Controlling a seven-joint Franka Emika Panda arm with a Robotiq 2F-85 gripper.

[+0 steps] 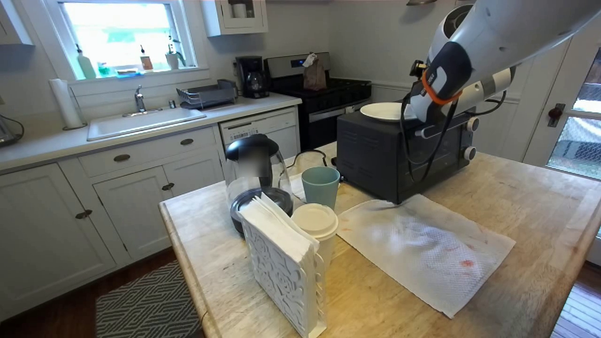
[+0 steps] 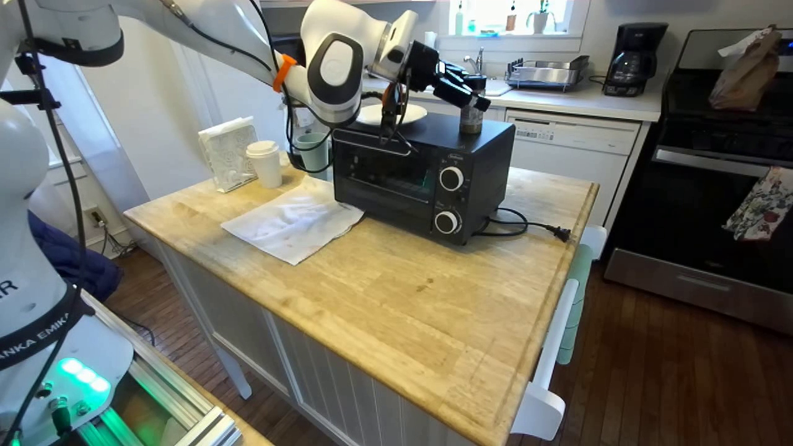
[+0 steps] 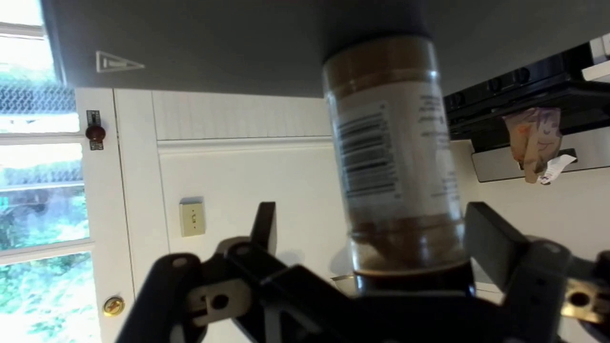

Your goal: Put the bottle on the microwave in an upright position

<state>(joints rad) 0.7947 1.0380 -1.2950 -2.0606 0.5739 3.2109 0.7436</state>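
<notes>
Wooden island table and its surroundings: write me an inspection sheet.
Surface: pale wooden tabletop, partly covered by a stained white paper towel.
Job's things: clear, white-labelled bottle stands upright on the black boxy microwave.
Clutter: green cup, white lidded cup, white napkin holder, black-lidded clear kettle on the tabletop; round white plate on the microwave.
Gripper: black gripper open, bottle between its jaws; gap on one side, contact opposite unclear.
Cables: black power plug lies loose near the tabletop's edge; black cables loop down from the white robot arm.
Surroundings: black stove bearing a brown paper bag; black coffee maker beside it.
</notes>
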